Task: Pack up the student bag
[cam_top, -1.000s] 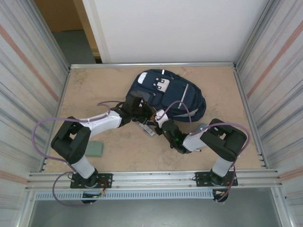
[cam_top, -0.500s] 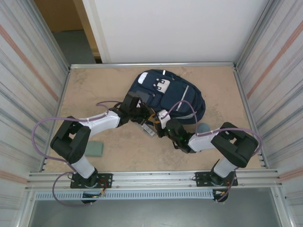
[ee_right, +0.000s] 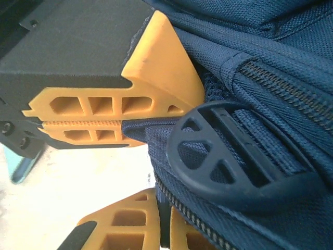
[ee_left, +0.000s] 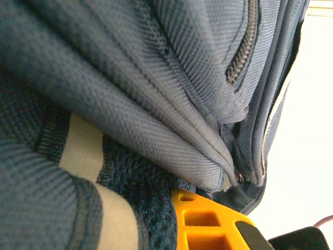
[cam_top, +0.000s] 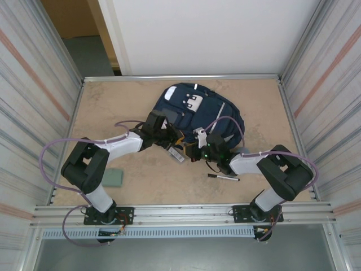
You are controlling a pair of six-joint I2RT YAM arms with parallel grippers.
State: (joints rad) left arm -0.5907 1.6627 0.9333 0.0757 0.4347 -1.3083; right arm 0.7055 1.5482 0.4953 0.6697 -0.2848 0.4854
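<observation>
Left gripper (cam_top: pixel 176 139) and right gripper (ee_right: pixel 164 229) are both pinching student bag's (cam_top: pixel 197 110) near hem; bag is lying just beyond them.

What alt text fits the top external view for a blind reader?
The left tool and right tool meet at the near edge of a navy student bag lying on the table. A black pen lies near the right arm, a green block near the left arm.

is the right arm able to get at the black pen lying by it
Probably yes, though not at once: the pen lies uncovered close to that arm, but the right gripper seems clamped on the student bag and must let go first.
</observation>
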